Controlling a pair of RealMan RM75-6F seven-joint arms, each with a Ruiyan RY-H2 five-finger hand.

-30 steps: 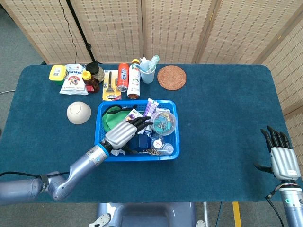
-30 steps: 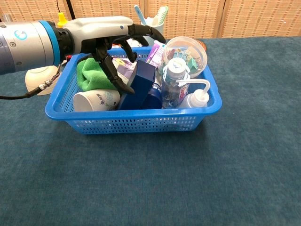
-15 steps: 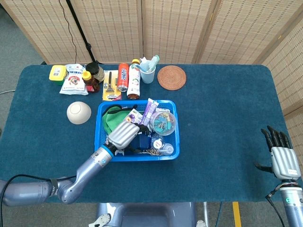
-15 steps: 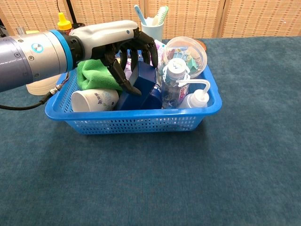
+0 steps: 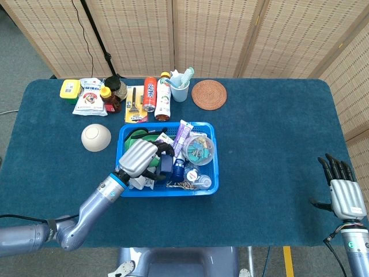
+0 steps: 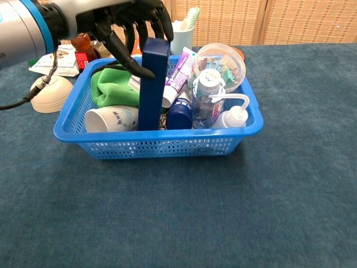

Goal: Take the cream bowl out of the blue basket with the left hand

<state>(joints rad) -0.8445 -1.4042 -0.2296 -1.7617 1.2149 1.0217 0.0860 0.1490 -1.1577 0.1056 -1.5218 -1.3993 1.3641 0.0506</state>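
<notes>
Chest view shows the left hand (image 6: 120, 22) gripping an upright dark blue box (image 6: 153, 84); the cream bowl (image 6: 50, 94) lies overturned beside the blue basket (image 6: 162, 144)

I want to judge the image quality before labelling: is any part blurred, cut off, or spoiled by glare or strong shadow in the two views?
Head view: even, soft light, sharp overall, no glare; only a faint shadow beside the blue basket. Chest view: the left hand is cut off by the top edge and slightly soft; the dark blue box it holds stays sharp; mild highlights on the clear round container.
</notes>
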